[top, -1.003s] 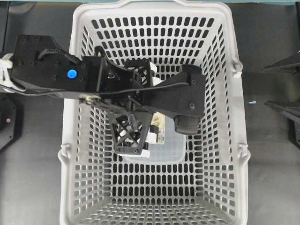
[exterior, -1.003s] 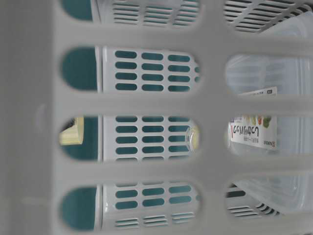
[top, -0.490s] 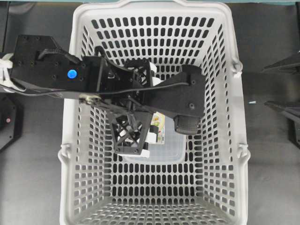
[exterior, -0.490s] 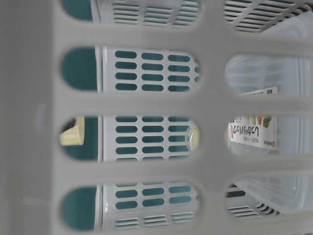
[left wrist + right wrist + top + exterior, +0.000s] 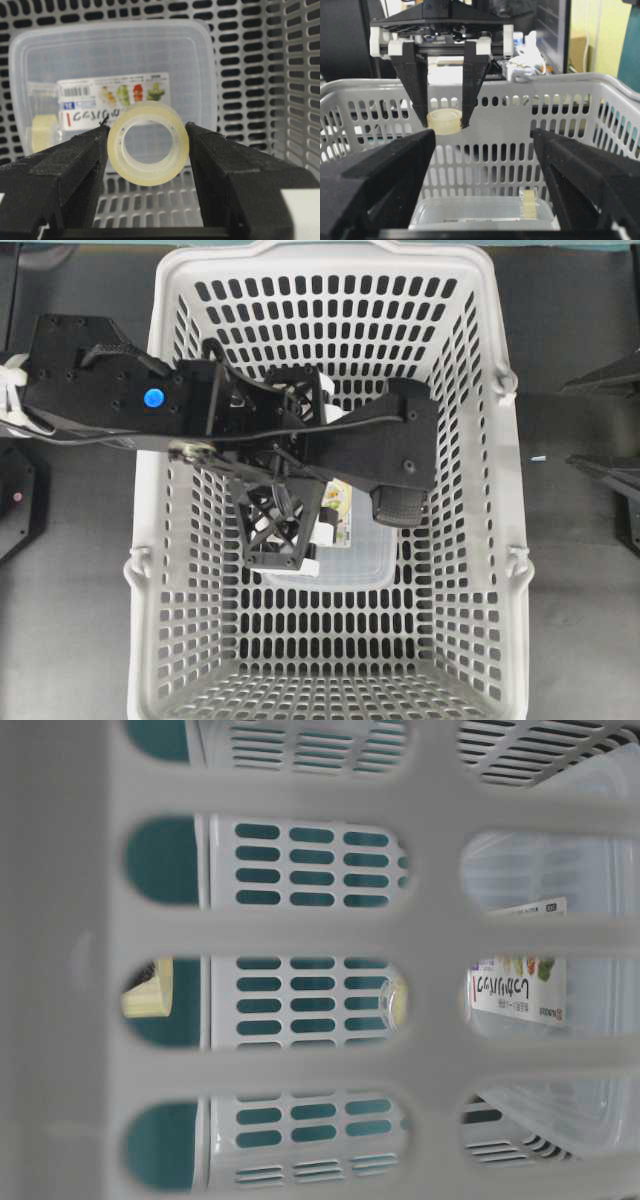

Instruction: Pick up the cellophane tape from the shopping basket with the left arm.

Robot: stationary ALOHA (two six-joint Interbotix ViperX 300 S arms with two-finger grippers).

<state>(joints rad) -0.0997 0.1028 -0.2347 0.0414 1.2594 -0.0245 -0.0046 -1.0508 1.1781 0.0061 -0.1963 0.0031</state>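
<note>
My left gripper (image 5: 148,145) is shut on the cellophane tape (image 5: 148,143), a pale-yellow translucent roll pinched between both black fingers. In the right wrist view the left gripper (image 5: 445,122) hangs down inside the shopping basket (image 5: 560,95) and holds the tape (image 5: 444,121) well above the floor. From overhead the left arm's gripper (image 5: 300,530) is over the basket's (image 5: 150,500) middle and hides the roll. My right gripper (image 5: 482,165) is open and empty, outside the basket at the overhead view's right edge (image 5: 600,428).
A big clear box with a food-picture label (image 5: 112,90) lies on the basket floor below the left gripper, also seen from overhead (image 5: 360,555) and at table level (image 5: 540,970). A second pale-yellow roll in clear wrap (image 5: 42,131) sits on top of the box.
</note>
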